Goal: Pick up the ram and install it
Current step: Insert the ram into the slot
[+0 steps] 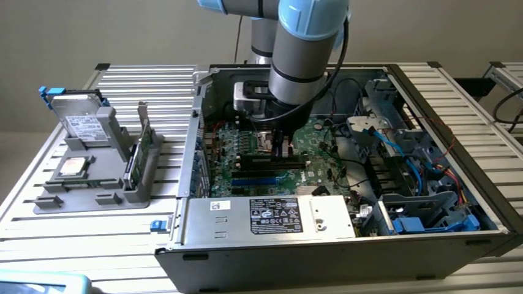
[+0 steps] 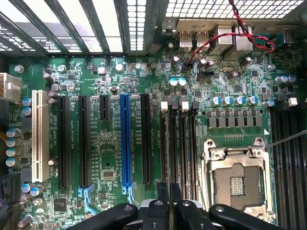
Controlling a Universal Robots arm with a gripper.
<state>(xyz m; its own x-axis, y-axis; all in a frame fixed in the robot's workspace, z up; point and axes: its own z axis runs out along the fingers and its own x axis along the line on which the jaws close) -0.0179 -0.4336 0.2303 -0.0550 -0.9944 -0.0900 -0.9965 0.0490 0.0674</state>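
My gripper (image 1: 281,150) reaches down into the open computer case (image 1: 204,245), just over the motherboard (image 1: 315,144). In the wrist view its two black fingers (image 2: 163,201) stand almost together. A thin dark strip, the ram (image 2: 169,188) seen edge-on, is pinched between them. The gripper (image 2: 169,191) is lined up lengthwise over the row of black memory slots (image 2: 184,143), between a long black expansion slot (image 2: 146,139) and the processor socket (image 2: 237,179). Whether the ram sits in a slot or hangs just above it, I cannot tell.
A grey holder (image 1: 90,190) at the exterior view's left carries a hard drive (image 1: 82,122), a silver processor (image 1: 73,165) and a tall green card with a metal bracket (image 1: 139,153). The power supply (image 1: 270,217) walls the near side. Loose cables (image 1: 392,153) crowd the case's right.
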